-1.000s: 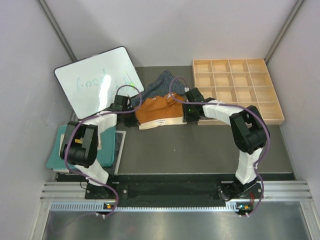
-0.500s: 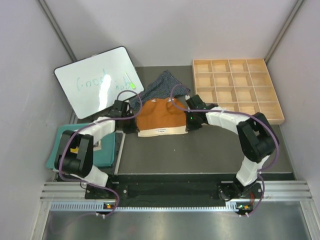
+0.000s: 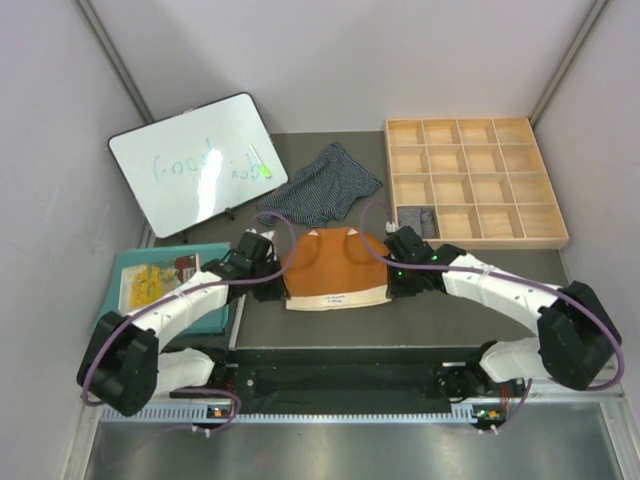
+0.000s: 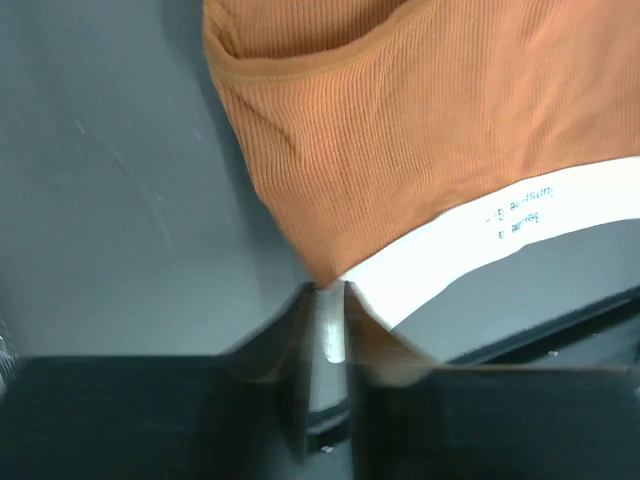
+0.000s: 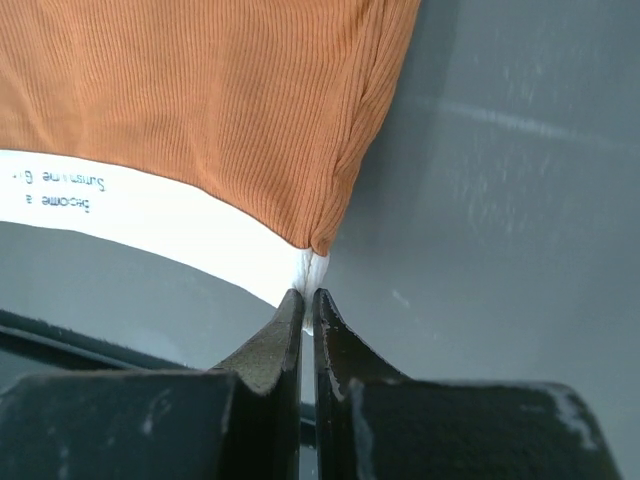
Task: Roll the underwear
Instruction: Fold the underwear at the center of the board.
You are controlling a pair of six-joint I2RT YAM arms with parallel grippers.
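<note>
The rust-orange underwear (image 3: 335, 262) lies flat on the dark table, its cream waistband (image 3: 337, 298) toward the near edge. My left gripper (image 3: 281, 283) pinches the waistband's left corner. In the left wrist view its blurred jaws (image 4: 327, 290) stand a sliver apart, with the orange cloth (image 4: 420, 130) tapering into the tips. My right gripper (image 3: 391, 282) is shut on the right corner. White waistband cloth sits between its tips (image 5: 308, 292), below the orange fabric (image 5: 200, 90). The navy striped underwear (image 3: 322, 187) lies spread farther back. A grey pair (image 3: 417, 217) sits bundled in a tray compartment.
A wooden compartment tray (image 3: 505, 180) stands at the back right. A whiteboard (image 3: 190, 163) leans at the back left. A teal mat (image 3: 128, 312) with small items lies at the left under my left arm. Grey walls close in both sides.
Both arms have drawn the orange underwear toward the near edge, off the navy pair, and spread it flat. The right gripper closed on its corner. The grey bundle in the tray is now uncovered.
</note>
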